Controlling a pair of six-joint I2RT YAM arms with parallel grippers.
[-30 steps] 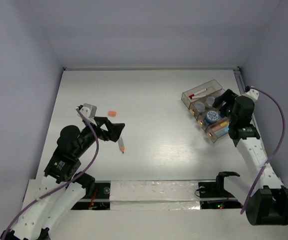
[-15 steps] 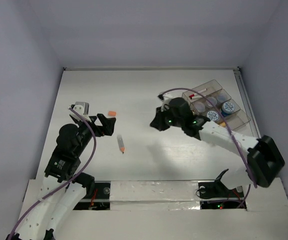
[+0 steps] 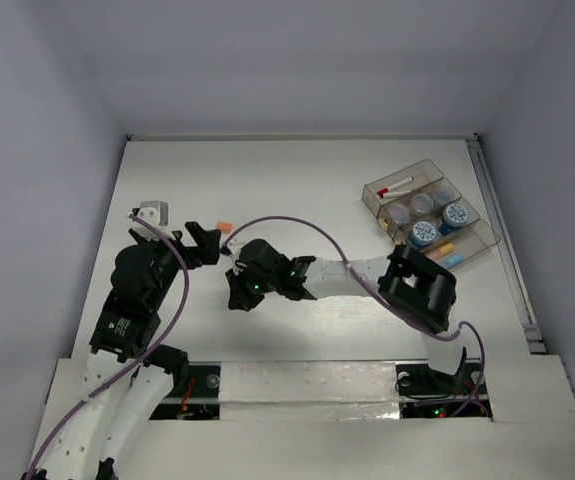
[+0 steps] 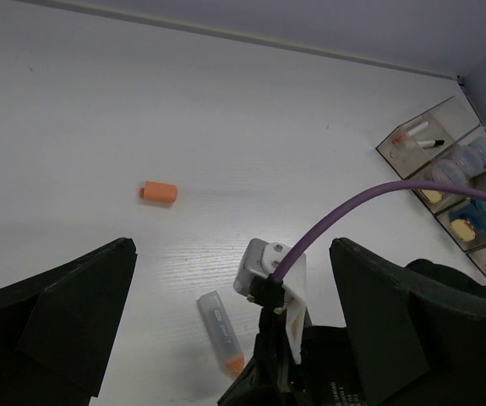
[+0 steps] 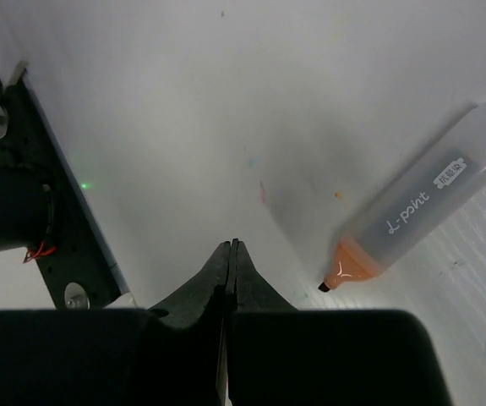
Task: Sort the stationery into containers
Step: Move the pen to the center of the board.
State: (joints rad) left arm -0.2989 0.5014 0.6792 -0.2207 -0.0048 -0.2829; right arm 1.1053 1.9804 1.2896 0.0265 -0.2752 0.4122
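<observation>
Right gripper [image 5: 230,251] is pinched shut on nothing, with the orange-tipped marker [image 5: 420,203] lying just beside it, well apart from the tray [image 3: 397,176]. Shut and off-centre like that, it could just knock the marker rolling. Left gripper [image 3: 205,245] is wide open.

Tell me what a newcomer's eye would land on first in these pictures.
The right arm lies stretched across the table, its right gripper shut and empty beside an uncapped orange-tipped marker left of centre. The left gripper hangs open close by, a small orange stub just beyond it. At the far right, the clear tray already holds blue-lidded jars.
</observation>
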